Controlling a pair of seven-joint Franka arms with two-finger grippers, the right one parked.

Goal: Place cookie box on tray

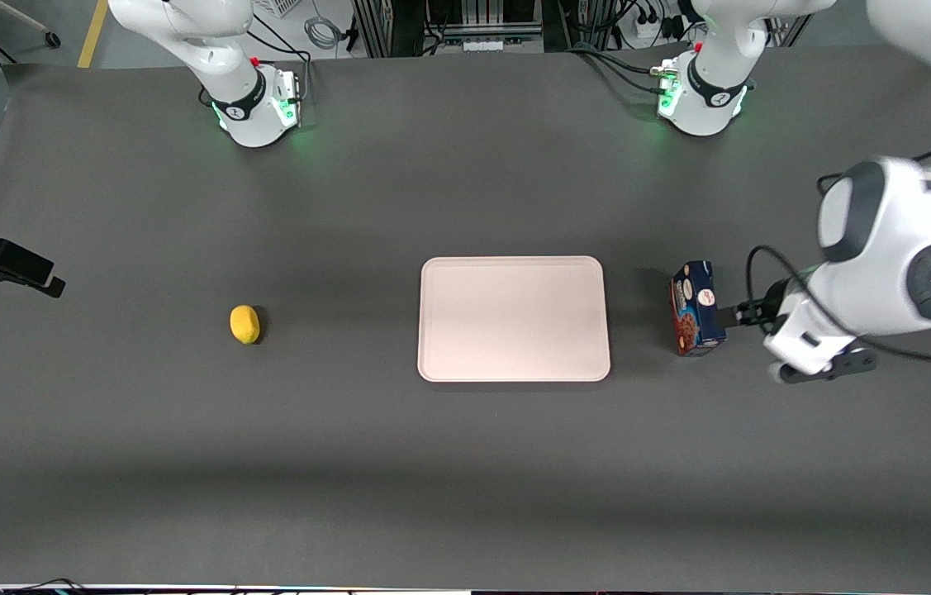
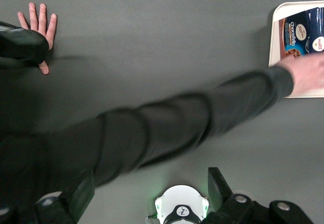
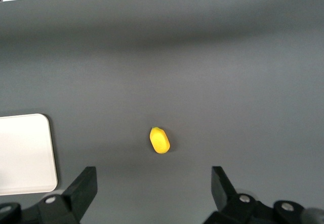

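— Where is the cookie box [image 1: 697, 307]?
— It stands on the tabletop [image 1: 465, 463], right by the claw [image 1: 742, 315], between claw and tray [image 1: 514, 372]. The claw is apart and holds nothing.
— What comes next?
— I think it must grab the box.
— How many things are there?
— One box, one tray, and one yellow lump [image 1: 244, 324] far away.

Matt dark grey table cover [image 1: 349, 207], smooth pale pink plastic-looking tray [image 1: 515, 318], glossy printed cardboard cookie box [image 1: 696, 307], matt black gripper [image 1: 731, 315] just beside the box, glossy white plastic arm shell [image 1: 886, 248], matt yellow lump [image 1: 244, 324].
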